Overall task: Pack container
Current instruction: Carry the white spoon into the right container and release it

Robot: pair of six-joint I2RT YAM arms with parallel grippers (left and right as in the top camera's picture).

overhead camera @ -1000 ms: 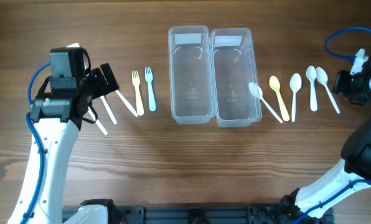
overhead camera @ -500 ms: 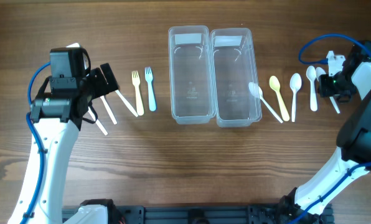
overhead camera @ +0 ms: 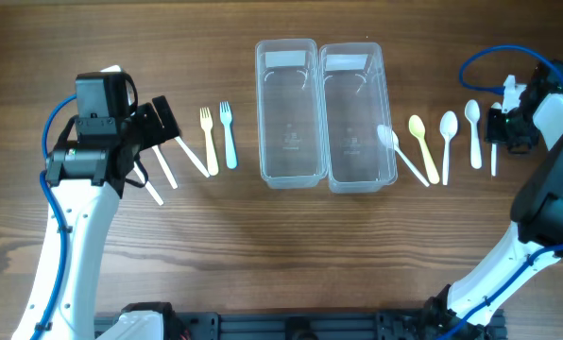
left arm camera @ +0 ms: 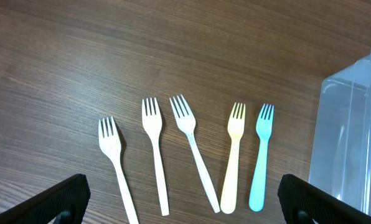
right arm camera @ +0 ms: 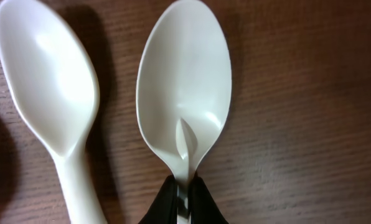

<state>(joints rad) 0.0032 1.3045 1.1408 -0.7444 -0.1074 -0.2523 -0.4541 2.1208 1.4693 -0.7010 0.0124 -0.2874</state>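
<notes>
Overhead: two clear containers (overhead camera: 286, 113) sit mid-desk (overhead camera: 263, 246), with forks (overhead camera: 215, 137) to the left and spoons (overhead camera: 449, 132) to the right. Your right hand (overhead camera: 499, 127) is over the outermost spoon (overhead camera: 494, 161), well apart from the containers.

Left wrist: your left hand (left arm camera: 182, 183) is spread wide above five forks and holds nothing.

Right wrist: the fingers (right arm camera: 167, 202) are pinched on the spoon's neck just under the bowl, beside a neighbour spoon (right arm camera: 45, 74). You can't tell whether it is off the desk.

The spoon is likely light, stiff, slick plastic. The thin neck could twist, so grip it square.
</notes>
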